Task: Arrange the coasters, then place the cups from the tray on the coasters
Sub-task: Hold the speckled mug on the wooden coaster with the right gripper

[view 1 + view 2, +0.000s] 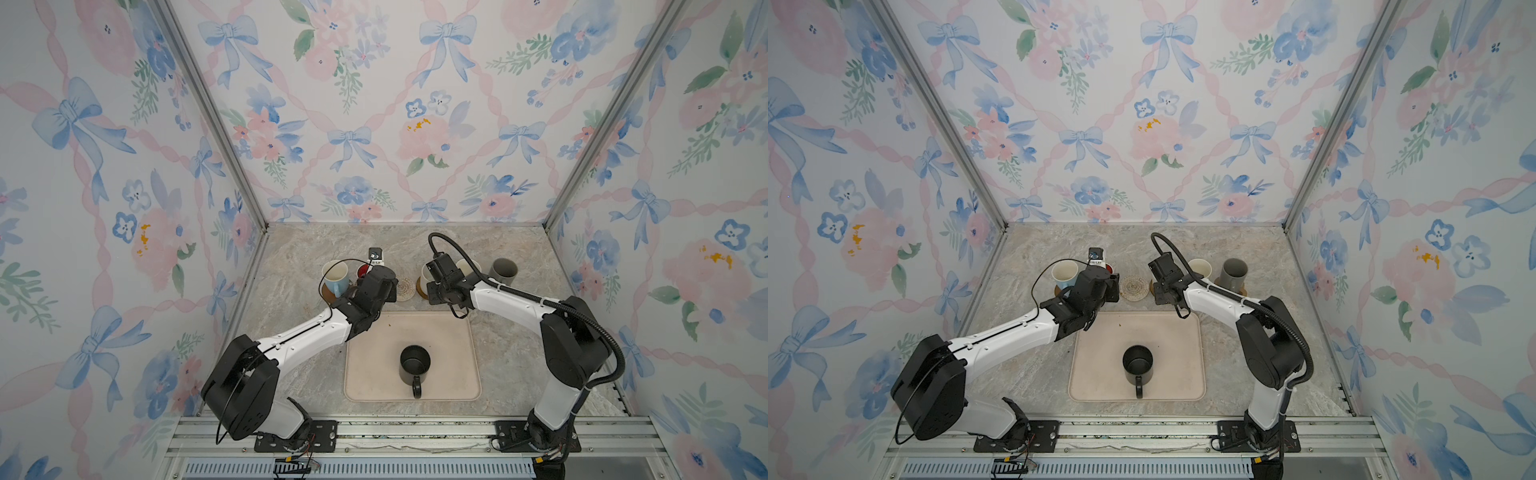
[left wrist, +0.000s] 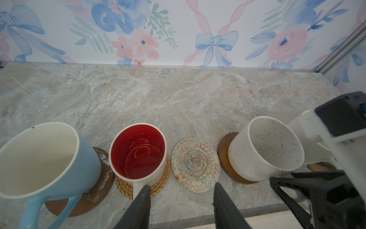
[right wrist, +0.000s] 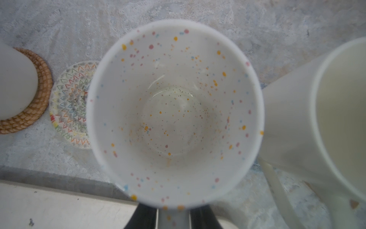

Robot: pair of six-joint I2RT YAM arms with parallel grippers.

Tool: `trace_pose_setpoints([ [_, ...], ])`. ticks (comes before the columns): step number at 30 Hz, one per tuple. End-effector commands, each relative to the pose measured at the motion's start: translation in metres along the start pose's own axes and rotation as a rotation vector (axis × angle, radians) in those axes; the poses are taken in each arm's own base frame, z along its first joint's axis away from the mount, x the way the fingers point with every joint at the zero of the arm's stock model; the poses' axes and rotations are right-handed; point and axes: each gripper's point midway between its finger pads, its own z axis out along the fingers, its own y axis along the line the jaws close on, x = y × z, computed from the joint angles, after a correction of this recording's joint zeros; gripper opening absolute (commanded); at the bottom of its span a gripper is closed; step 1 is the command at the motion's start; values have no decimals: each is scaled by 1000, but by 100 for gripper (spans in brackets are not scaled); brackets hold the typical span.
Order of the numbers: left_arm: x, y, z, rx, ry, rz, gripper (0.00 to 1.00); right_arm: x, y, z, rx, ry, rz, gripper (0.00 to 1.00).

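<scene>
Flanking handle of speckled mug, right hand, grip unclear; left hand half-wide, empty.

No legible text anywhere

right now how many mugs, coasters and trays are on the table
mugs: 6 (light blue, red-lined, speckled, cream, grey, black)
coasters: 6 (2 brown discs, rattan, cream woven, two more mostly hidden under mugs)
tray: 1
total: 13
</scene>
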Motion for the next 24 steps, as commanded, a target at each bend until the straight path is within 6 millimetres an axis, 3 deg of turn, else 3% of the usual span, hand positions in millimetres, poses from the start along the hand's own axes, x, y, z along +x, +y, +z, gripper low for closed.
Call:
trace_pose_setpoints([
  [1, 8, 4, 3, -6, 24, -9, 48, -12, -6, -5, 11, -43, 32, 32],
  [12, 7, 3, 0, 5, 24, -8, 48, -6, -13, -16, 21, -47, 62, 43],
  [20, 3, -1, -7, 37, 28, -23, 48, -3, -16, -34, 25, -66, 86, 52],
  [24, 3, -5, -14, 63, 50, -15, 48, -8, -20, -57, 41, -110, 93, 54],
])
